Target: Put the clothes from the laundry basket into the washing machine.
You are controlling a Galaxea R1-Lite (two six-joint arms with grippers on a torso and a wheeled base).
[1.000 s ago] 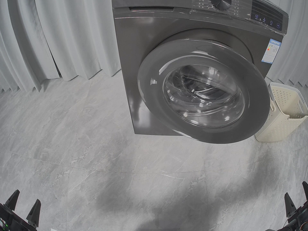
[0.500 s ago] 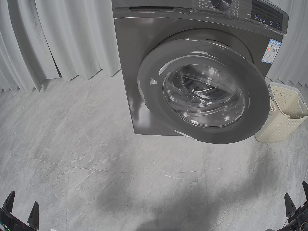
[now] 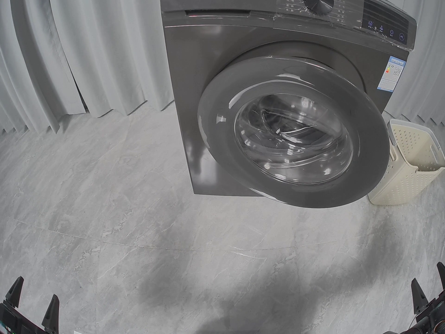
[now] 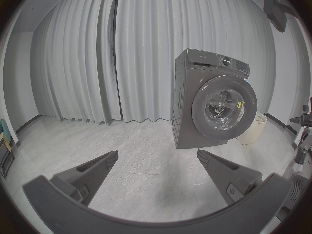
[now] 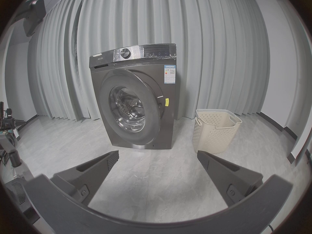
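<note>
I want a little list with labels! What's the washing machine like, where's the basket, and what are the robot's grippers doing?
washing machine: grey, on the floor, in front of the curtains
door: round, glass middle, swung partly open
laundry basket: cream, walls full of holes, on the floor beside the machine, on the robot's right
left gripper: open, holding nothing, far from the machine
right gripper: open, holding nothing, far from the basket
</note>
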